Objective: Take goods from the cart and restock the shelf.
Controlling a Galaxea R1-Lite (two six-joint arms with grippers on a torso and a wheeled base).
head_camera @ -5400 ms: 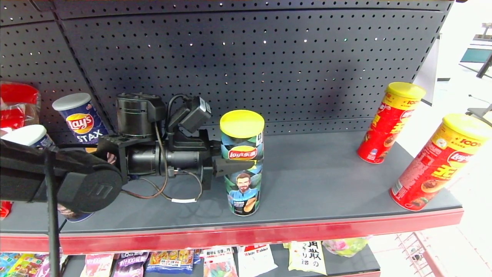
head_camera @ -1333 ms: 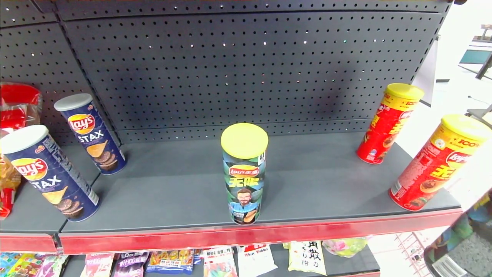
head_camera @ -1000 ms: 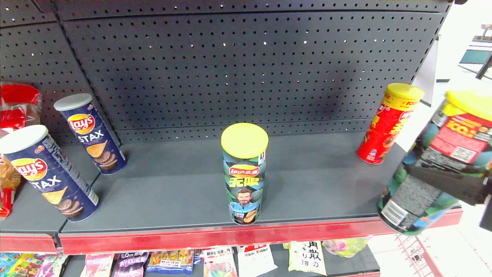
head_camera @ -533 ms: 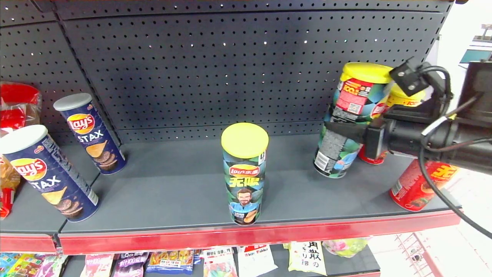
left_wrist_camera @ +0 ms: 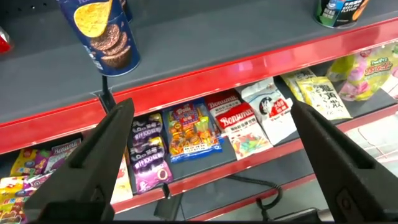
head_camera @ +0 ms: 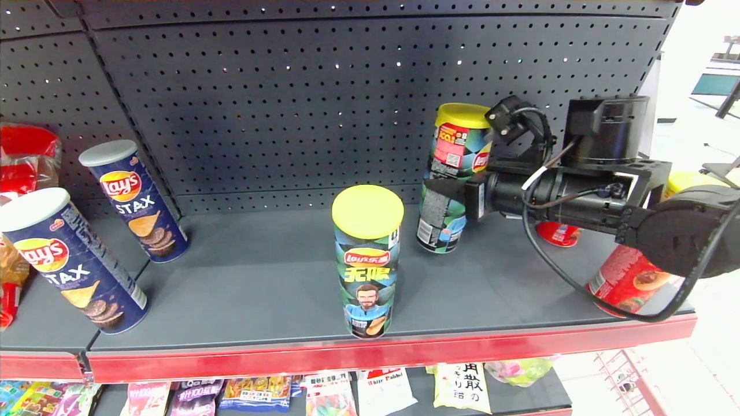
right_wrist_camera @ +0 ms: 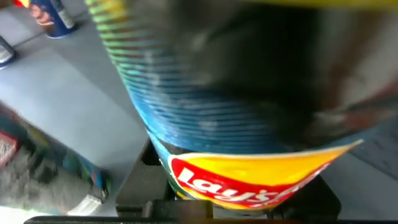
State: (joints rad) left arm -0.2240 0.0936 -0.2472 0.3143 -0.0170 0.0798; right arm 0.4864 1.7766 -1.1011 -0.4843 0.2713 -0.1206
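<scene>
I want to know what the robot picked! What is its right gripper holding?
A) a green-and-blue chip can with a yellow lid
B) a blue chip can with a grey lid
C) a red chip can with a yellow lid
A: the right gripper is clamped around the green-and-blue cardboard chip can with a yellow lid.

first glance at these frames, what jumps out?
The right gripper, shut on a tilted green chip can toward the back of the shelf, right of centre. Next, a matching can standing upright at the shelf's front edge, in the middle. Two blue cans stand at the far left and a red can at the far right.
</scene>
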